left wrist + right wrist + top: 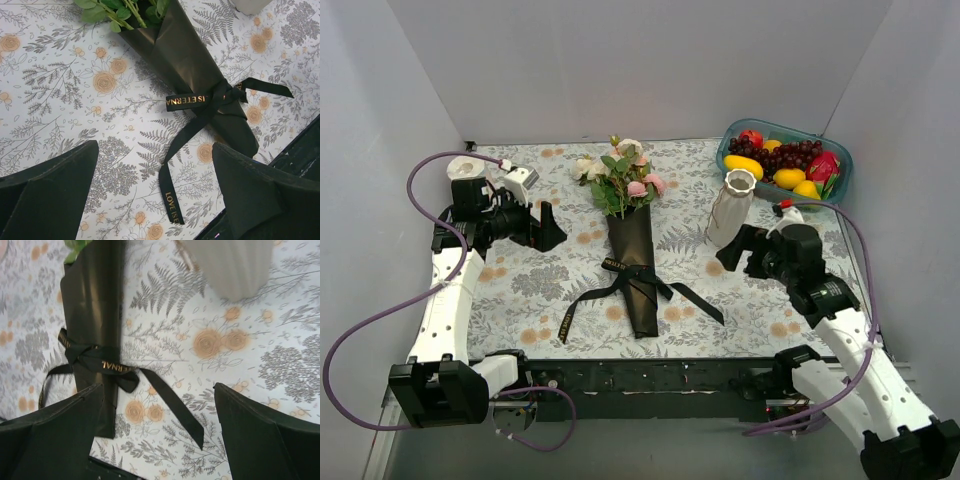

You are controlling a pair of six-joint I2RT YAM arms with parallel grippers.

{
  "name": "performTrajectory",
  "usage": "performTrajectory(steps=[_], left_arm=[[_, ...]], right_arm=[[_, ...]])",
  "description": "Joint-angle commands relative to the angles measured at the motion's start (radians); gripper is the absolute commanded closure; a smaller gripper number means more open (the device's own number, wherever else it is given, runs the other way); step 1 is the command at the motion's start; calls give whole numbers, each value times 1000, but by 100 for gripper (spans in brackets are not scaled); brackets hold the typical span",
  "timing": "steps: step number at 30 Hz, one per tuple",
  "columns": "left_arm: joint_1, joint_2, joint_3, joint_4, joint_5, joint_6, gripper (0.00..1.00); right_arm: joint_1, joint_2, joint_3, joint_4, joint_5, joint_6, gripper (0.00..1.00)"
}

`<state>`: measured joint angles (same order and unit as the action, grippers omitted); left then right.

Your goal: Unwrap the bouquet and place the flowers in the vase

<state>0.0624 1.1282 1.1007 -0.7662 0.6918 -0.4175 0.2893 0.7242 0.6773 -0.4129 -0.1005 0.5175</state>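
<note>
Floral-cloth table (520,285): bouquet (632,250) (black-wrapped), vase (730,210), teal fruit tray (844,178)

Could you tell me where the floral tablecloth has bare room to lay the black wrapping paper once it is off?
Bare cloth lies between the left gripper and the black-wrapped rose bouquet, and near-right between the black ribbon's tail and the right arm. Far right is crowded: white ribbed vase, teal fruit tray, right gripper.
</note>
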Motion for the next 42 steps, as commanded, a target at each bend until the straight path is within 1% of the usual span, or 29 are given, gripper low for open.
performTrajectory(steps=[1, 2, 3, 5, 6, 9, 10, 14, 17, 21, 26, 29, 33, 38, 39, 42], left_arm=[[-6, -21, 13, -42, 74, 51, 3], [-9, -15, 16, -57, 80, 60, 3], [-24, -8, 16, -64, 87, 66, 3], [-45, 16, 13, -76, 81, 86, 5], [-86, 24, 8, -77, 69, 92, 5], [-143, 56, -16, -79, 55, 120, 5], [-156, 59, -25, -76, 55, 126, 5], [-240, 90, -74, -30, 25, 151, 4], [-286, 128, -107, -1, 23, 172, 2], [-334, 191, -136, 39, 11, 189, 2], [-400, 217, -171, 114, -27, 197, 2], [-441, 243, -185, 140, -38, 200, 2], [-498, 271, -219, 192, -95, 203, 2], [-532, 304, -252, 246, -156, 223, 12], [-533, 301, -266, 254, -166, 224, 17], [-541, 297, -285, 278, -182, 226, 23]], right_arm=[[223, 53, 28, 46, 231, -27, 2], [258, 73, 22, 63, 254, -51, 2], [331, 122, 19, 69, 310, -66, 2], [401, 187, 13, 74, 369, -106, 2], [445, 251, 10, 77, 415, -135, 2], [494, 337, -8, 115, 426, -213, 2], [502, 343, -19, 129, 435, -227, 2], [505, 356, -77, 232, 403, -287, 13], [505, 385, -84, 269, 371, -315, 16], [505, 451, -81, 322, 332, -344, 16], [505, 524, -62, 356, 308, -364, 14], [505, 541, -61, 361, 302, -367, 12], [505, 518, -70, 362, 294, -350, 12], [505, 445, -107, 381, 263, -330, 12], [505, 439, -111, 379, 257, -332, 12], [505, 425, -114, 373, 257, -335, 12]])
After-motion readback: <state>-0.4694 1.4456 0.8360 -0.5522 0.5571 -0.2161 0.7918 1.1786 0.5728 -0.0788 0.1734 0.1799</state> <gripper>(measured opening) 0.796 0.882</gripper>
